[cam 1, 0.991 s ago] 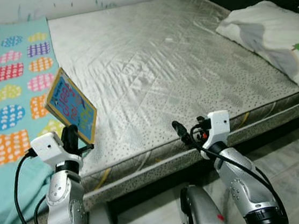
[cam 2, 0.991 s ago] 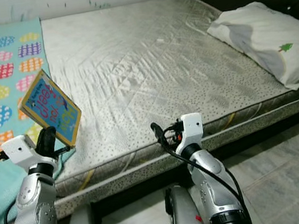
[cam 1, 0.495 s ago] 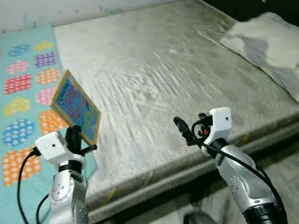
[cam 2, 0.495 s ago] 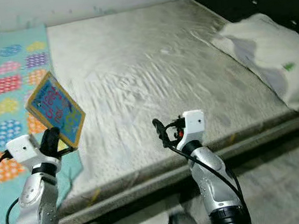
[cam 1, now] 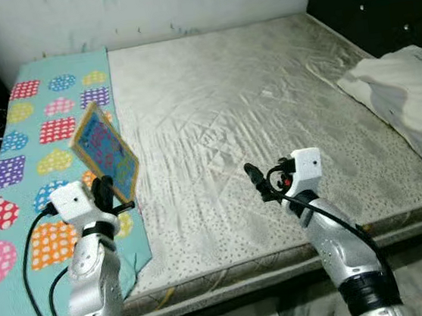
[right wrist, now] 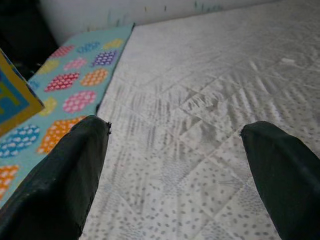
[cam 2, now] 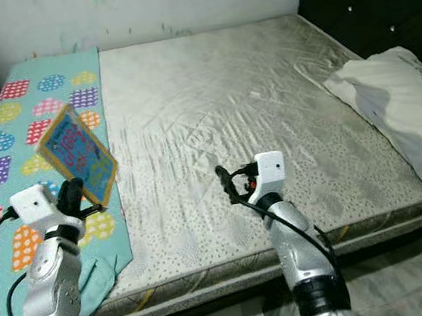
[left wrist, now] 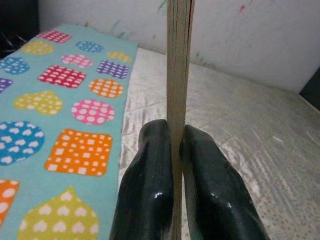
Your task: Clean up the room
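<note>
book | standing on edge above left gripper, its 2 fingers clamping the lower edge | right gripper hovering spread wide, holding nothing, over mattress | advice: keeping grip firm, carrying level

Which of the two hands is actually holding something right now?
The left hand: its fingers are clamped on the edge of a thin colourful book, held above the teal blanket. The right hand is open over the mattress.
</note>
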